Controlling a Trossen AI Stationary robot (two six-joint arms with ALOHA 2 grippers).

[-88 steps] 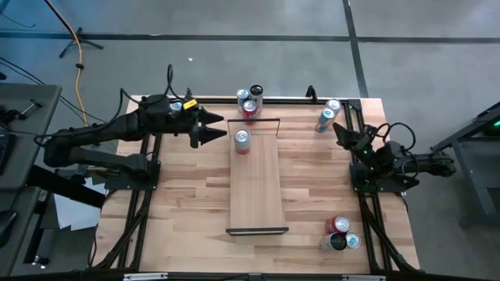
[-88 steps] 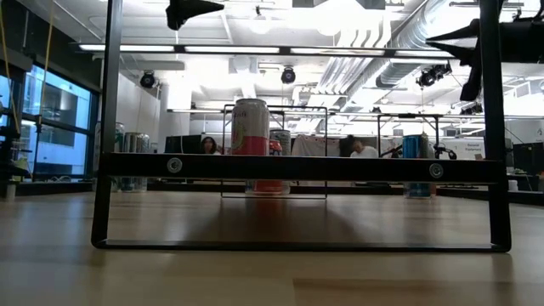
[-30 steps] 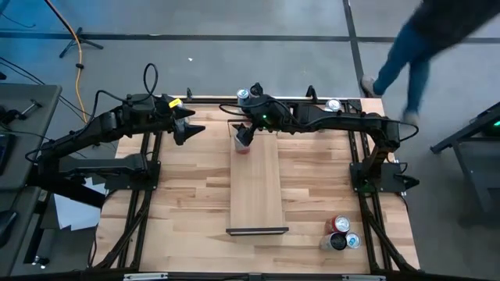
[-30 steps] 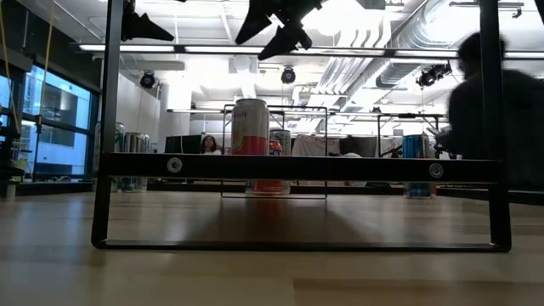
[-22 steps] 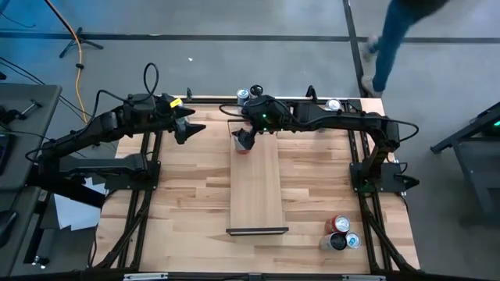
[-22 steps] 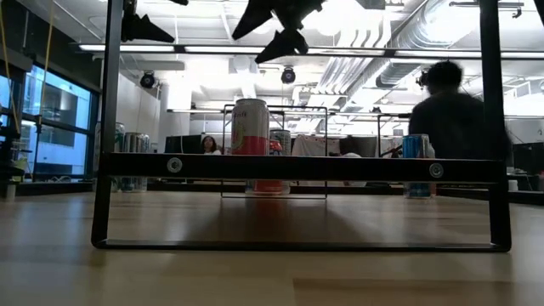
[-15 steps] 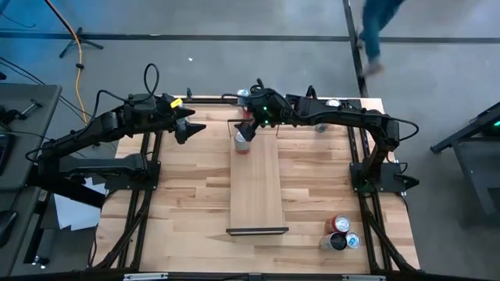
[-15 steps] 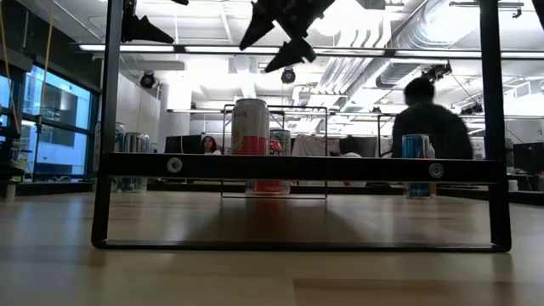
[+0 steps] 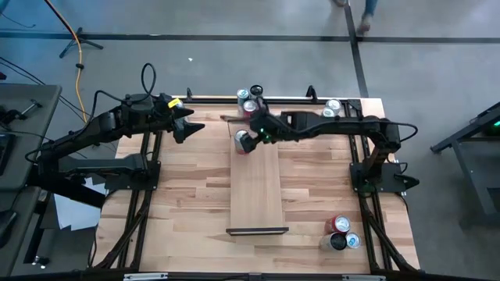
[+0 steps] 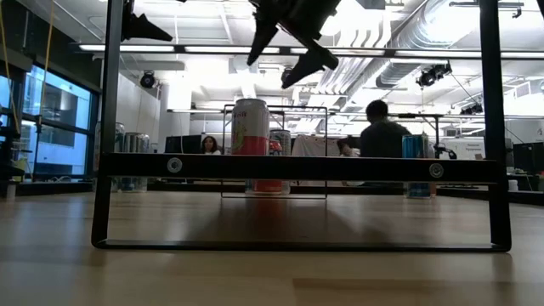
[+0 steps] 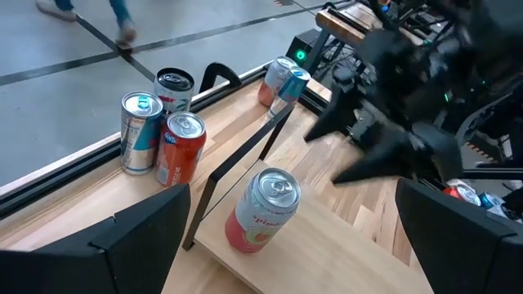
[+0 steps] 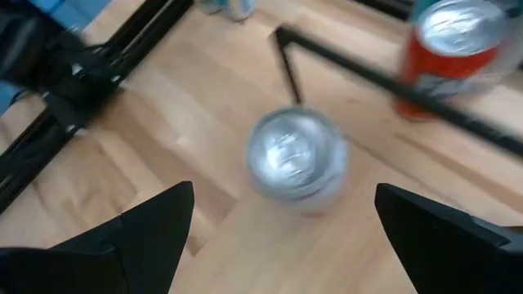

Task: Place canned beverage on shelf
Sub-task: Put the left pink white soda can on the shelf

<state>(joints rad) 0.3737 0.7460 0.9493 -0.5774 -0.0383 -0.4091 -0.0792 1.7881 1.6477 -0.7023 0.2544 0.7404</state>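
The shelf [image 9: 256, 187] is a pale plank lying down the middle of the table, a black rail at each short end. A pink-and-white can [image 9: 242, 141] [image 11: 263, 210] [image 10: 250, 144] stands upright on its far end. My right gripper [image 9: 248, 137] [image 10: 276, 64] [image 12: 282, 237] hangs open above the can [image 12: 296, 155], its fingers pointing down and clear of the can's top. My left gripper [image 9: 190, 127] [image 11: 286, 245] waits open to the left of the shelf's far end, facing the can.
Three cans [image 9: 250, 97] [image 11: 163, 122] stand at the far edge behind the shelf's rail [image 12: 368, 73]. Two more cans [image 9: 331, 109] stand at the far right. Three cans [image 9: 340, 234] sit at the near right corner. A person [image 10: 382, 127] is in the room beyond.
My right gripper has moved in from the table's right side to over the can at the shelf's far end, come down a little toward it and tipped, its fingers spreading wider. A person has walked away past the table's far side. The can has kept still, and my left gripper has moved a little left and down.
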